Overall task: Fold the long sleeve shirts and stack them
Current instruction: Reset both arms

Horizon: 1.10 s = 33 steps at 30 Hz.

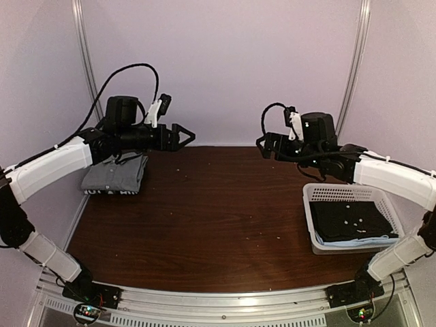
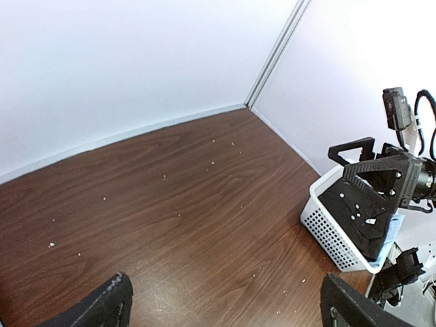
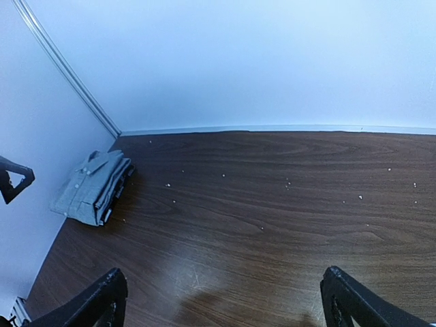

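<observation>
A folded mid-grey shirt [image 1: 116, 172] lies at the table's far left edge, and it also shows in the right wrist view [image 3: 87, 185]. A darker layer shows under it; I cannot tell if that is the checked shirt. My left gripper [image 1: 185, 137] is open and empty, raised above the table right of the grey shirt; its fingers [image 2: 109, 305] stand wide apart over bare wood. My right gripper [image 1: 261, 147] is open and empty, raised over the far right of the table, with its fingers [image 3: 344, 300] wide apart. The two grippers face each other.
A white perforated basket [image 1: 310, 216] stands at the right edge, also in the left wrist view [image 2: 328, 235]. It holds folded black cloth [image 1: 354, 219] over a light blue piece. Small white crumbs dot the brown tabletop [image 1: 218, 204]. Walls close the back and sides.
</observation>
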Each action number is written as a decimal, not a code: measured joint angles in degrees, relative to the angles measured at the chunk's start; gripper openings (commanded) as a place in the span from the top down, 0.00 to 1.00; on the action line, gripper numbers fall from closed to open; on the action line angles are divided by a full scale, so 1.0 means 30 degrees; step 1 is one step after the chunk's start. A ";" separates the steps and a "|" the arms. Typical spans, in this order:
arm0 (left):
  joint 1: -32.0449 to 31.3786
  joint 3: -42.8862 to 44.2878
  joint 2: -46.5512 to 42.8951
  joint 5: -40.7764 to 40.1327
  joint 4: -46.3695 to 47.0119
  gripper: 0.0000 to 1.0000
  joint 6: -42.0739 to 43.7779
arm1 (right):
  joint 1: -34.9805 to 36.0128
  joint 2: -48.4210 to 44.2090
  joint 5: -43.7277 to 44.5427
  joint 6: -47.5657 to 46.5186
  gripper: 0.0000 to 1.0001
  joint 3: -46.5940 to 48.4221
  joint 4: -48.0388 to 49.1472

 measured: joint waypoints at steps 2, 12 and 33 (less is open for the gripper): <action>0.0022 -0.0211 -0.0597 0.0000 0.0525 0.02 0.0000 | 0.0000 -0.0699 0.0022 0.0182 0.00 -0.0044 0.0066; 0.0022 -0.1559 -0.1260 -0.0066 0.2375 0.02 0.0007 | 0.0000 -0.2288 0.0525 0.0627 0.00 -0.0794 0.0546; 0.0022 -0.1581 -0.0233 0.0386 0.3555 0.02 0.0321 | 0.0000 -0.2339 0.2594 0.1574 0.00 -0.1217 -0.0168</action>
